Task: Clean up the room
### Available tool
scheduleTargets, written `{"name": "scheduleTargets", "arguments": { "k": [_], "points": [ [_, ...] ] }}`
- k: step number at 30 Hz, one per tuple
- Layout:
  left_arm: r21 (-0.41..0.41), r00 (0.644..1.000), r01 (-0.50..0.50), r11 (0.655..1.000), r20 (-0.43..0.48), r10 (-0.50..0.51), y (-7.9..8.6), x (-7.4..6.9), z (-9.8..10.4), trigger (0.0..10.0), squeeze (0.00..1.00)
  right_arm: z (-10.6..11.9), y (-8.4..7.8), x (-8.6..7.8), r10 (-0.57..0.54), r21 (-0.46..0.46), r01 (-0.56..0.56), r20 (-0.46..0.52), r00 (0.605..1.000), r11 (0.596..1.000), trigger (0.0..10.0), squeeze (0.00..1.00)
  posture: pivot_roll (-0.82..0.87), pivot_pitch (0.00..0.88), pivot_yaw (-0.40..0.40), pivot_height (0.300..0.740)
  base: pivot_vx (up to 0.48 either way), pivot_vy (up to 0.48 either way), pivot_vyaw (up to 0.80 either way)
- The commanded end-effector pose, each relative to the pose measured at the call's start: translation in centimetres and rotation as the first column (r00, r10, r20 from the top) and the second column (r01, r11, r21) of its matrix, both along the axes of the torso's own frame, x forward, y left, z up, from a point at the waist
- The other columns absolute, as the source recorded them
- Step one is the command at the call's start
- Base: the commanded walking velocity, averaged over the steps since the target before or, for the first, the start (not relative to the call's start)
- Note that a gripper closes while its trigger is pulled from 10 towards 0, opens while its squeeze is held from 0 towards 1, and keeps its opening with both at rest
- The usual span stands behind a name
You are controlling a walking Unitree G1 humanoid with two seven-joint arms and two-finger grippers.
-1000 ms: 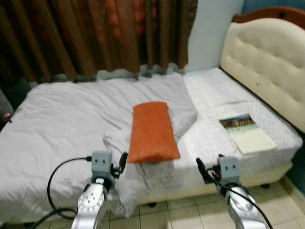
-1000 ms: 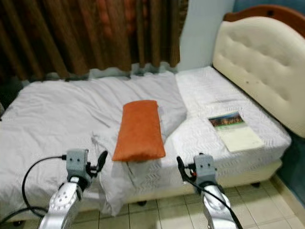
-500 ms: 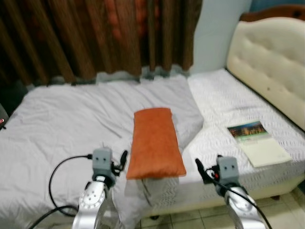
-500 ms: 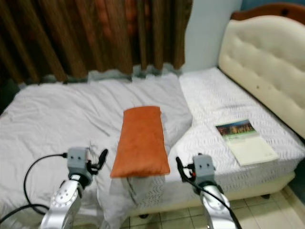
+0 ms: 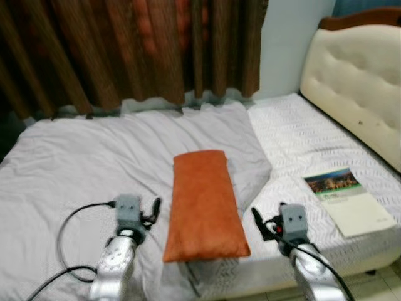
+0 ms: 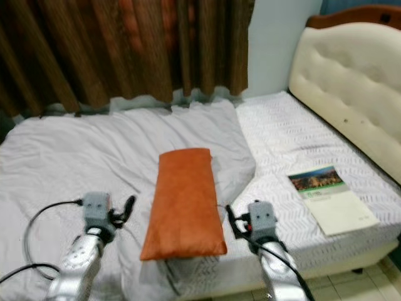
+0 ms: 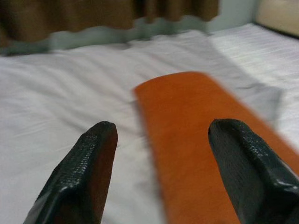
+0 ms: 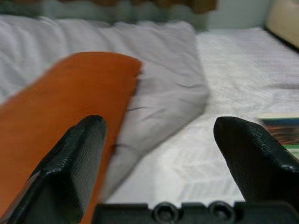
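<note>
A matt, softly napped orange cloth is seen on the pillow. The blanket is of smooth grey cloth, creased. A quilted white weave covers the mattress. The headboard is tufted in cream leatherette under glossy wood. The booklet is of glossy paper.

The left claw has black, finely textured rubbery fingers.

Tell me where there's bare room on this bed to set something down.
The widest bare patch is the grey blanket between the curtain and the orange pillow. Another is the white mattress between the headboard and the book. It's crowded near the front edge, where the left gripper and right gripper flank the pillow.
</note>
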State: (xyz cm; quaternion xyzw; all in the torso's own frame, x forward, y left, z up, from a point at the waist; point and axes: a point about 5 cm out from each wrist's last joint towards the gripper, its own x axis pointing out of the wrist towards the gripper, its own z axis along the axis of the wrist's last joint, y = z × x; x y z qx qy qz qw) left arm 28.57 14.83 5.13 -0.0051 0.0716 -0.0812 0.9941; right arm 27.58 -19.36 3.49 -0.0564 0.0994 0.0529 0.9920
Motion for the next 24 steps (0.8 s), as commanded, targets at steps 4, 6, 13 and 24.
{"name": "scheduleTargets", "arguments": {
  "k": [4,6,13,24],
  "points": [
    [0.01,0.999,-0.052,0.999,0.014,0.052,1.7,0.3,0.4,10.0,0.0,0.9,0.7,1.3,0.023,0.01,-0.023,0.018,1.0,1.0,10.0,0.0,0.01,0.0,0.017,0.74,0.439,0.0,0.0],
    [0.017,0.998,-0.063,0.998,0.019,0.063,2.0,0.5,0.5,10.0,0.0,1.3,0.4,1.9,0.022,0.013,-0.023,0.019,1.0,1.0,10.0,0.0,0.01,0.0,0.015,0.74,0.439,0.0,0.0],
    [-0.108,0.992,-0.042,0.993,-0.119,0.029,2.5,2.9,0.0,10.0,0.0,0.8,-0.4,3.9,-0.012,0.178,0.035,-0.131,0.991,0.983,10.0,0.0,0.03,0.048,0.01,0.74,0.313,0.0,0.0],
    [-0.534,0.91,-0.21,0.819,-0.414,-0.037,3.7,3.6,-1.9,10.0,0.0,-0.2,0.8,4.8,0.057,0.458,0.092,-0.301,0.952,0.884,10.0,0.0,0.06,0.374,0.025,0.74,0.0,0.0,0.0]
  ]
}}
